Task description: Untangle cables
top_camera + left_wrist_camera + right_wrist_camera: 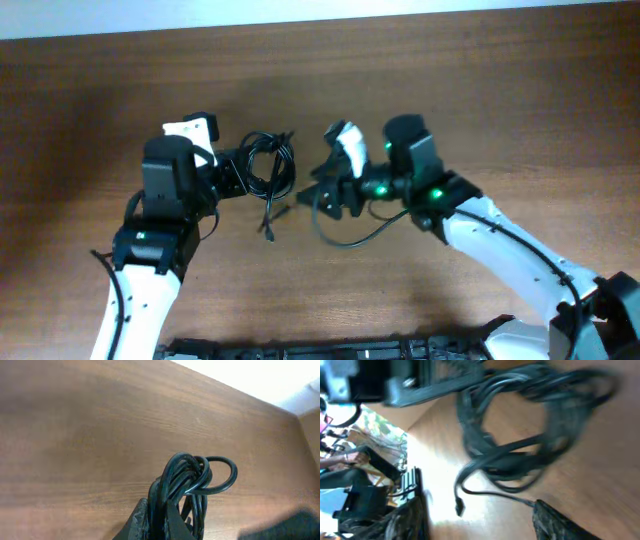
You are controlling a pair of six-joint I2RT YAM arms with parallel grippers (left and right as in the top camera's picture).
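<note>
Cables (268, 165) are hanging as one knotted clump just left of centre frame above the wooden table (90, 110). Left gripper (236, 176) is clamping the clump's left edge, and the wrist view is showing its fingers (139, 521) pinched tight on the bundle. Right gripper (322, 192) is hovering just right of the clump, jaws standing wide apart, gripping nothing. Loose plug end (459, 508) is trailing toward lower frame.

The left arm (150, 255) reaches straight forward with its end effector (236, 176) clamped tight on the cables (268, 165), while the right arm (500, 240) angles in from the right, its end effector (326, 190) facing the left one, jaws wide apart, gripping nothing.
</note>
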